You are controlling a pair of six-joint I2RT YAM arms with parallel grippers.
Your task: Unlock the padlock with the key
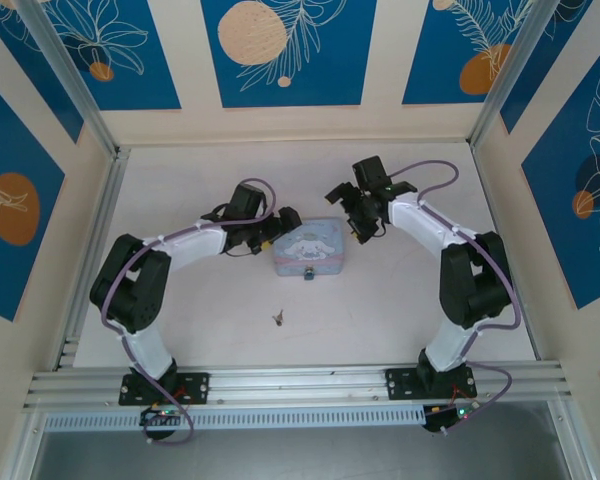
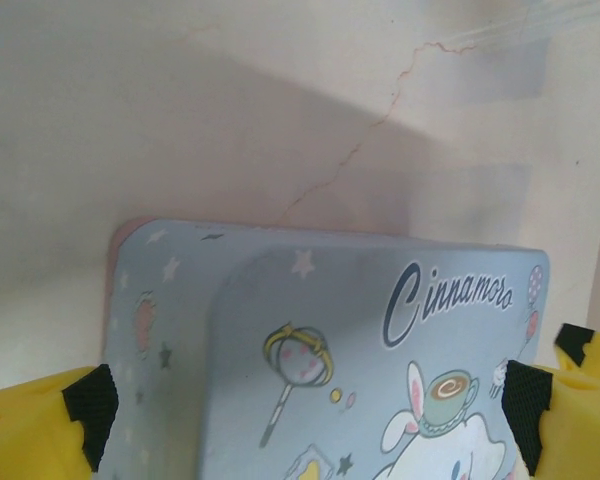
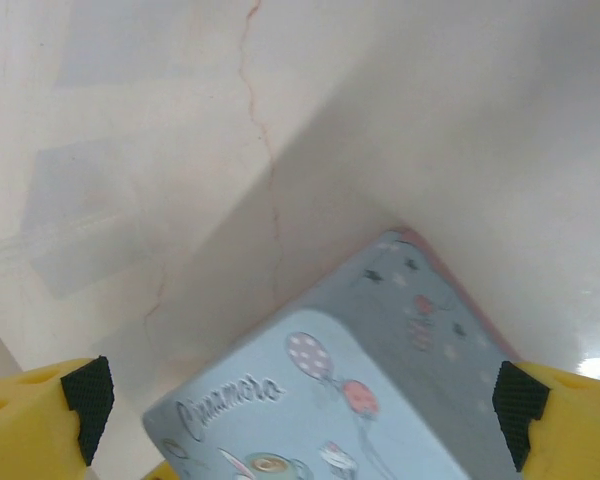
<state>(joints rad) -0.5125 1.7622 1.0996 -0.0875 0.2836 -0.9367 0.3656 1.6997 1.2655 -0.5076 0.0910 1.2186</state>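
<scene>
Pale glossy surface [image 1: 400,310], hairline crack visible in both wrist views; cream walls [image 1: 380,115] with blue leaf-print panels on three sides. Positions are given relative to the tin.

1. Left arm [image 1: 145,275]: white and black, purple cable along it, bent in an arc toward the tin's left side.
2. Left gripper [image 1: 280,224]: just beside the tin's far-left corner. In the left wrist view its yellow fingers with black pads [image 2: 90,408] are spread wide, and the tin's lid lies between and beneath them. Nothing is gripped; contact with the tin cannot be told.
3. Key [image 1: 278,318]: tiny, dark, flat on the surface, near-left of the tin and apart from it, clear of both grippers.
4. Tin [image 1: 311,255]: pale blue, rectangular, white cartoon character and the script "Cinnamoro" on the lid; near the middle of the surface.
5. Padlock [image 1: 309,276]: small and dark, at the middle of the tin's near edge; too small to tell its state.
6. Right gripper [image 1: 357,226]: just off the tin's far-right corner, yellow fingers and black pads [image 3: 88,395] wide apart, a corner of the tin below; holding nothing.
7. Right arm [image 1: 470,275]: same build, arcing in from the tin's right.
</scene>
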